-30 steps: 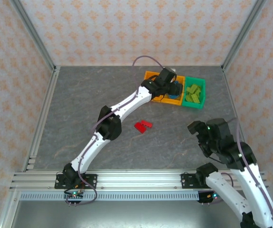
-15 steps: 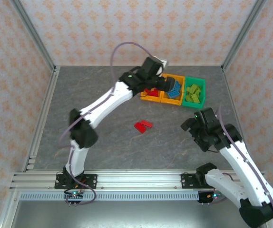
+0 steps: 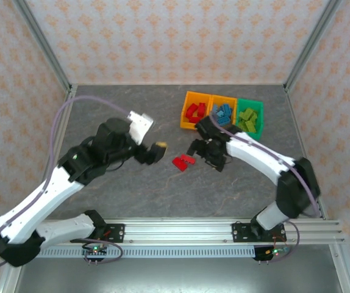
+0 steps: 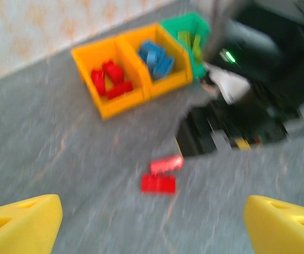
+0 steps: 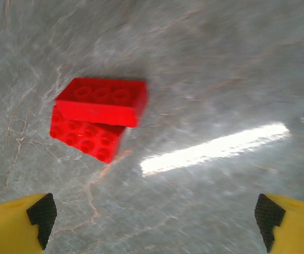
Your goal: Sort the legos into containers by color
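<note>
Caller: Bricks (image 5: 96, 119) in front of the right claw (image 5: 152, 214): two red ones on the table (image 5: 221, 79). They lie ahead of its fingers (image 5: 19, 222) but toward the left of its wrist view, not centred between them.

Analyst: And that claw is spread wide, nothing in its grasp. The left claw (image 3: 157, 151) hangs near the pair on the other side, also gaping and empty.

Caller: One brick overlaps the other, touching. Clicked together or merely leaning? That cannot be told from here.

Analyst: There lies the worry. Closing from this offset, one finger could come down on a brick, or shove the pair sideways instead of bracketing it.

Caller: And if they are only resting, a squeeze on one may drag the other up, then shed it partway.

Analyst: Which matters. The red bin (image 4: 121, 105), orange-walled with reds inside, sits just beyond the right claw, away from the bases. The blue bin (image 4: 169, 84) touches it alongside, so a brick shaken loose over the wrong one spoils the sort.

Caller: Then the two claws. Both flank the same pair; should both reach in, fingers meet fingers and the bricks get knocked away.

Analyst: Safer call: right claw centres itself first, left claw out of the way.
</note>
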`<state>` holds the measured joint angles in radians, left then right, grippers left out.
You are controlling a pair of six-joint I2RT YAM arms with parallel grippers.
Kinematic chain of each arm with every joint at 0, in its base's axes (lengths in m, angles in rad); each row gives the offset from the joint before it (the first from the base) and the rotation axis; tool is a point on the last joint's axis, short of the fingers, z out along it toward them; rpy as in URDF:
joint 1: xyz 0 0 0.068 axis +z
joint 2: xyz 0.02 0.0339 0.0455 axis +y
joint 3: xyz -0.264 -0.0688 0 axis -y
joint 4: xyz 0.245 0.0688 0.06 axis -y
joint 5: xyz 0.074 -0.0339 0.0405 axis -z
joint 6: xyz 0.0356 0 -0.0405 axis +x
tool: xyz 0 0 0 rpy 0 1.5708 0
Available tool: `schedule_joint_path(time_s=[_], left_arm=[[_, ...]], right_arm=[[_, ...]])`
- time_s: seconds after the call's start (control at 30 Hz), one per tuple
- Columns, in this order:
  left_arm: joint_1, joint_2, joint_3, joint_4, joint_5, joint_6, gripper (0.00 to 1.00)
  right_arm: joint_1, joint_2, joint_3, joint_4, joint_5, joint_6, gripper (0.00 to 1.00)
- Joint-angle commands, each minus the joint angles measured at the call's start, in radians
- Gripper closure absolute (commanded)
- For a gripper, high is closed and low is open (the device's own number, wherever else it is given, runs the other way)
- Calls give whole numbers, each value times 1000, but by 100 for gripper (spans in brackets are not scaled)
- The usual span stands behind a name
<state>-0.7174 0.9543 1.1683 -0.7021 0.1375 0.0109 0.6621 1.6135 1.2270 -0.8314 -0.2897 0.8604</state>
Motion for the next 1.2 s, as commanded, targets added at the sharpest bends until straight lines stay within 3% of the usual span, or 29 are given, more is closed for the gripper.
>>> schedule_joint_path(time_s=[0.0,0.13,0.27,0.43,0.8,1.17], left_arm=[[6,-148,-77,-136,-3,130,7],[6,-267,-135,-180,-11,138,2],[6,-287,-158,-181,-6,98,0],[6,-271,-170,-163,-1,66,0],[6,-245,-169,-163,-49,160,0],[6,-227,-176,-135,-23,140,0]], right_arm=[[33,137,92,39,-30,1,0],[33,261,177,39,-17,3,1],[32,334,233,8,25,14,0],[32,367,225,29,44,48,13],[31,355,207,4,82,65,41],[30,205,245,-41,157,49,42]])
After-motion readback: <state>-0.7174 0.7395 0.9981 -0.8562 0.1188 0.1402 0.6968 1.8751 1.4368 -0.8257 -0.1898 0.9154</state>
